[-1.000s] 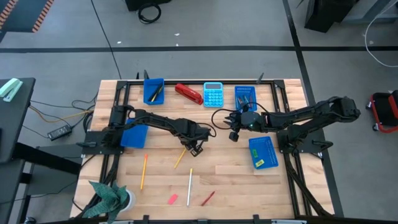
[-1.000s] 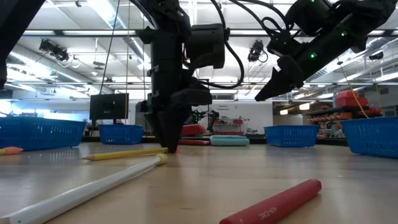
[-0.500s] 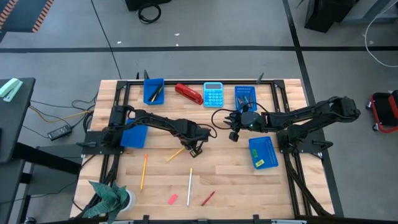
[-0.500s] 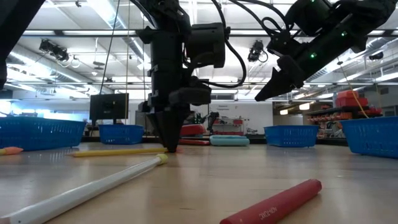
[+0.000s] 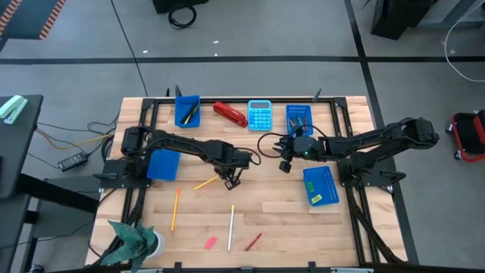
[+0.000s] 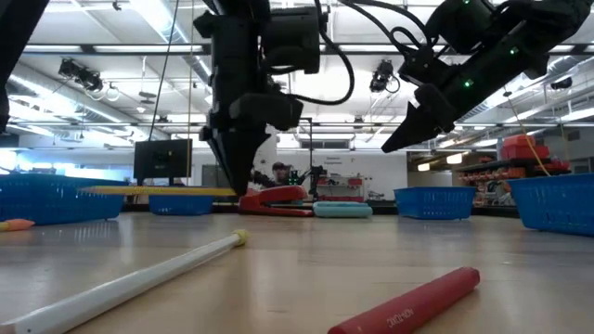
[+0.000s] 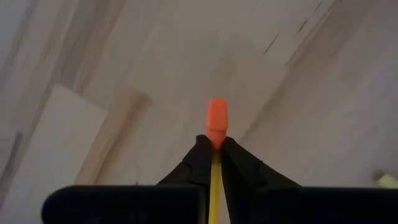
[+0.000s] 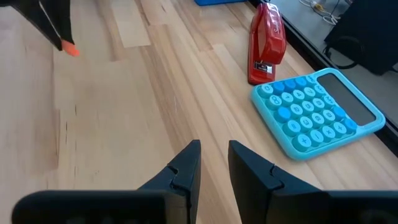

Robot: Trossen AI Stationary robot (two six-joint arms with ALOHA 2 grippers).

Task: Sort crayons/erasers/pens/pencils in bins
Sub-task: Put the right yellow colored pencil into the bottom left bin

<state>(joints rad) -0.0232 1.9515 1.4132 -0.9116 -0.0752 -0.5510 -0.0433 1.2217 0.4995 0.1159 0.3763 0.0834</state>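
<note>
Above mid-desk, a yellow pencil (image 5: 204, 183) hangs level, lifted clear of the wood, pinched at its orange-eraser end by the left hand (image 5: 231, 180). It looks light, stiff and slick, so an end grip may let it swing or droop; a hold nearer the middle would likely steady it. That hand is clamped narrow on the pencil (image 7: 215, 163), eraser tip poking past the fingertips (image 7: 200, 154). To the right, the right hand (image 5: 283, 158) hovers near the calculator (image 5: 260, 114), fingers slightly parted, holding nothing. Bins (image 5: 186, 110) sit along the far edge.
</note>
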